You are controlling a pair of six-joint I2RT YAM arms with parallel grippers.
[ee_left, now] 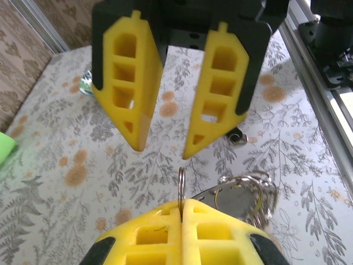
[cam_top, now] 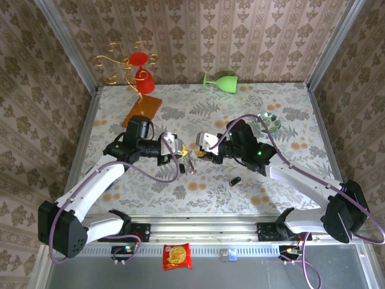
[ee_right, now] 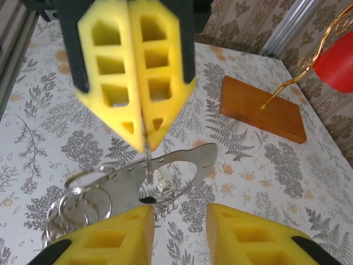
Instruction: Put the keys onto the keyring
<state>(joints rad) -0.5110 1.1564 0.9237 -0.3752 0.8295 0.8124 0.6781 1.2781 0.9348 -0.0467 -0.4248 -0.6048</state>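
The top camera is showing the left gripper [cam_top: 174, 149] and the right gripper [cam_top: 204, 144] facing each other tip to tip over the middle of the flowered tablecloth [cam_top: 198, 108]. The grey metal keyring [cam_top: 191, 161] is hanging between and slightly below them.

The left wrist camera is giving what the top view is not: the left gripper [ee_left: 181, 203] is pressing its yellow fingers fully together on one thin hoop of the keyring [ee_left: 181, 187], seen edge-on, and the rest of the bunch is spreading beside the fingers.

The right wrist camera is showing the right gripper [ee_right: 179, 212] with its jaws apart at a medium gap and nothing between them. Just in front of it the keyring [ee_right: 165, 168] is showing a flat curved band under the closed left gripper [ee_right: 144, 146].

One small black-headed key [cam_top: 234, 180] is lying on the cloth, apart from both grippers, on the arm-base side of the right gripper. In the left wrist view this key [ee_left: 237, 135] is sitting just behind one right finger.

Beyond the grippers, cloth is lying open up to the orange wooden base [cam_top: 143, 110], the tipped green goblet [cam_top: 219, 81] and the small green-patterned dish [cam_top: 269, 122]. The metal rail [cam_top: 198, 227] is closing the near edge behind the key.
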